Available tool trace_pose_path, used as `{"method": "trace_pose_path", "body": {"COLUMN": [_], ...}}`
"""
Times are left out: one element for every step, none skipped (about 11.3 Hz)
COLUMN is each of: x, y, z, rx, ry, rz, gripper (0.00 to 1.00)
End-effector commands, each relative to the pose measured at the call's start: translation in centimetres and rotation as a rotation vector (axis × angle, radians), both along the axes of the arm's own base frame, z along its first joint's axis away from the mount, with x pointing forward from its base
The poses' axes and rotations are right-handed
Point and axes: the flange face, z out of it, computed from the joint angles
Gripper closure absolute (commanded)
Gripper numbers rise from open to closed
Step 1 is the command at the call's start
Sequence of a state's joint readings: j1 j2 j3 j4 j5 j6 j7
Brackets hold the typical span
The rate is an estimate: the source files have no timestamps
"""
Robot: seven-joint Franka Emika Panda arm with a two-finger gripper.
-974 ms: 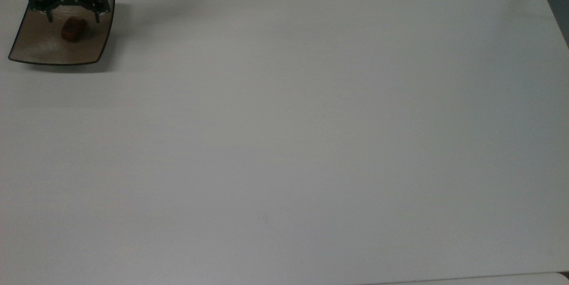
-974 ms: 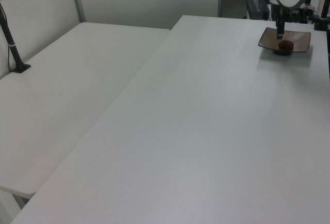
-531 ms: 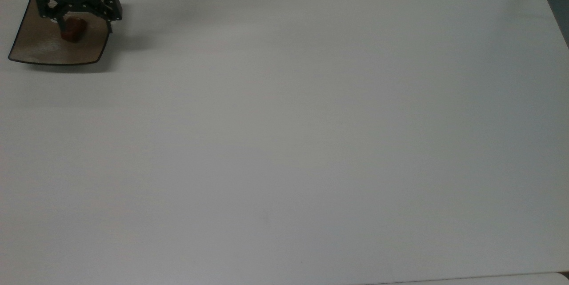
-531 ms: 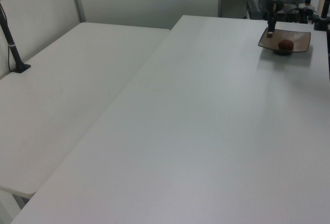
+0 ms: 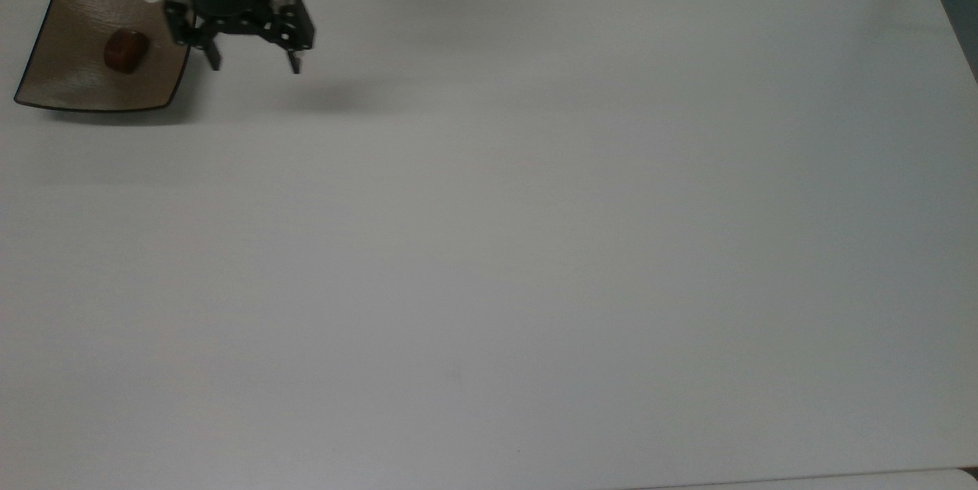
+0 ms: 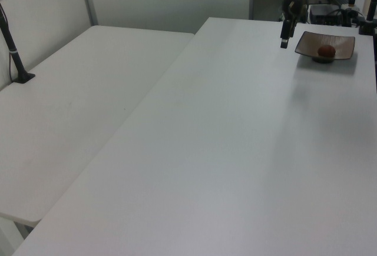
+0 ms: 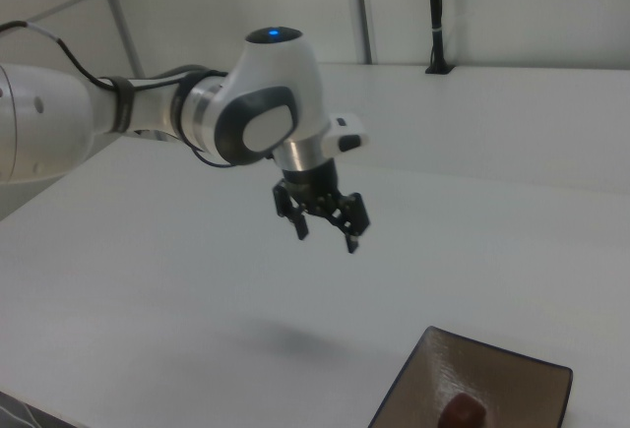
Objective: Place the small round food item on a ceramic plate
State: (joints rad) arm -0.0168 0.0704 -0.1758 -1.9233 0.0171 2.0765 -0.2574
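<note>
The tool (image 5: 253, 64) is being held above the counter (image 5: 535, 245) with fingers spread apart and nothing between them. The small round food item (image 5: 126, 50) is lying on the ceramic plate (image 5: 69, 16), apart from the tool, toward the top view's left.

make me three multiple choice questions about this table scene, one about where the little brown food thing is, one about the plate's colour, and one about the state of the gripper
1. Where does the small glossy reddish-brown rounded food item lie?
A. On the square plate
B. On the bare table
C. Between the gripper's fingers

2. What colour is the square glazed ceramic plate?
A. White
B. Taupe-brown with a dark rim
C. Bright blue

3. What state is the black two-finger gripper in?
A. Shut on the food item
B. Open and empty
C. Shut on the plate's rim

Answers:
1. A: the food item rests on the plate's surface.
2. B: the plate shows brown glaze edged by a thin dark line.
3. B: the gripper hangs above the white table beside the plate, fingers spread with nothing between them.
</note>
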Motion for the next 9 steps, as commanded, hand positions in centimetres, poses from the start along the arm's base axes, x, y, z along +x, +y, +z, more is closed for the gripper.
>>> {"method": "trace_pose_path", "body": {"x": [0.7, 0.7, 0.2, -0.4, -0.9, -1.2, -1.3, -1.3, -1.0], "y": [9.6, 13.6, 16.3, 19.6, 21.9, 23.1, 23.3, 22.2, 20.0], "z": [3.3, 4.4, 6.2, 7.1, 8.0, 8.6, 9.2, 9.5, 9.7], "rx": [0.045, 0.050, 0.052, 0.049, 0.041, 0.041, 0.042, 0.036, 0.027], "ry": [0.035, 0.037, 0.028, 0.040, 0.055, 0.055, 0.040, 0.038, 0.028], "rz": [-0.055, -0.036, -0.038, -0.027, -0.038, -0.058, -0.051, -0.063, -0.089], "gripper": [0.00, 0.00, 0.00, 0.00, 0.00, 0.00, 0.00, 0.00, 0.00]}}
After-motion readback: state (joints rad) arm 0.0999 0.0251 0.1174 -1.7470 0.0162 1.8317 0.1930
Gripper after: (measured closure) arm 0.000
